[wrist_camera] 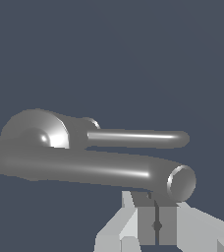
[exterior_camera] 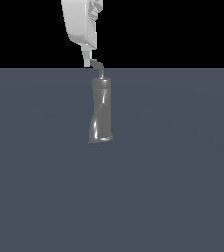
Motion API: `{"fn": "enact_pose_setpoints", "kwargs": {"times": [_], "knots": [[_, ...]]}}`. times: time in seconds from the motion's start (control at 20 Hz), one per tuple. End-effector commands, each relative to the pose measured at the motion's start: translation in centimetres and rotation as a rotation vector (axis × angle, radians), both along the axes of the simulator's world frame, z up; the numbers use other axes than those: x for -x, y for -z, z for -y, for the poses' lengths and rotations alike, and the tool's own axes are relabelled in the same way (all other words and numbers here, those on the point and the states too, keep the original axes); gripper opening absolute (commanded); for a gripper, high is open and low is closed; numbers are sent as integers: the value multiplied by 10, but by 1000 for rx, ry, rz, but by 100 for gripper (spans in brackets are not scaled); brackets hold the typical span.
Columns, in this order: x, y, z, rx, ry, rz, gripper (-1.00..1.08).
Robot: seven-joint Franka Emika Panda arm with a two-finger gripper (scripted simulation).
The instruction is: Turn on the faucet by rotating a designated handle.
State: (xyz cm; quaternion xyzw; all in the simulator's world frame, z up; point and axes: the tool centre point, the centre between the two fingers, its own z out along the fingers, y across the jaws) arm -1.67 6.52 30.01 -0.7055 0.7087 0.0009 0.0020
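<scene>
The faucet [exterior_camera: 101,110] is a shiny grey metal column, slightly twisted, with a collar near its top, standing upright on a flat matte blue-grey floor [exterior_camera: 182,172]. Right on top of the faucet sits the handle [exterior_camera: 98,66], a skinny bent rod. The white arm [exterior_camera: 79,22] comes straight down above the faucet, and the gripper [exterior_camera: 87,61] looks pressed together beside the handle's tip; can't tell if it touches.

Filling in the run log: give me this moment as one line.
phase: at handle | gripper: fingers together at handle tip | faucet: upright | turned: cannot tell
</scene>
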Motion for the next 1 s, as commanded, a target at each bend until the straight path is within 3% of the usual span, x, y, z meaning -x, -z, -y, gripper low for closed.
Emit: {"fn": "enact_pose_setpoints", "kwargs": {"times": [0.0,0.2,0.25,0.95], "knots": [[1,0,36,4,32,-1,-100],[3,0,57,4,34,-1,-100],[3,0,25,-1,-9,-1,-100],[-27,0,79,2,16,-1,-100]]}}
